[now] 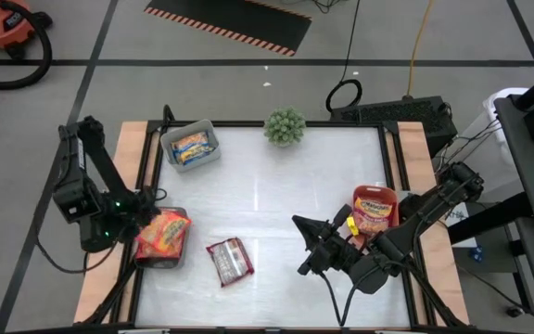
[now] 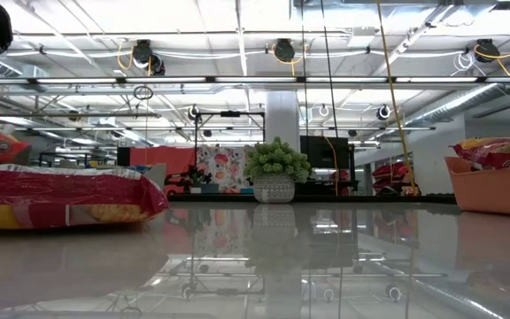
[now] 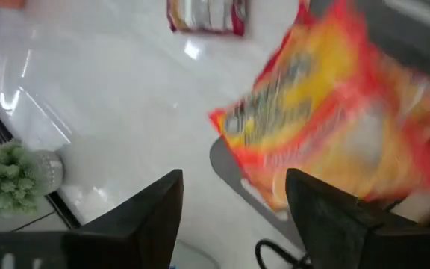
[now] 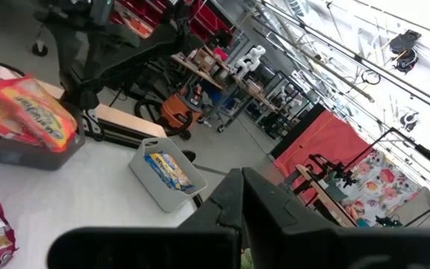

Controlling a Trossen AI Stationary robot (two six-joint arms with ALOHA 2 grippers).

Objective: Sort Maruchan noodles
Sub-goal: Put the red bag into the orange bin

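A red-and-yellow noodle packet (image 1: 162, 233) lies on top in the grey bin (image 1: 176, 256) at the table's near left; in the left wrist view this packet (image 3: 327, 127) lies just past my fingers. My left gripper (image 1: 140, 215) (image 3: 234, 213) hangs open above that bin's left side, with nothing between its fingers. A red-and-white packet (image 1: 229, 261) (image 3: 206, 15) lies flat on the table. A yellow-and-blue packet (image 1: 191, 147) lies in the far grey bin (image 1: 209, 139). My right gripper (image 1: 309, 246) (image 4: 241, 205) is shut, held level above the table's near right.
An orange bin (image 1: 389, 197) at the right holds a red-and-yellow packet (image 1: 372, 211). A small potted plant (image 1: 286, 126) (image 2: 275, 173) stands at the far edge. The table's middle (image 1: 276, 199) is bare. In the low view the red packet (image 2: 60, 199) lies near left.
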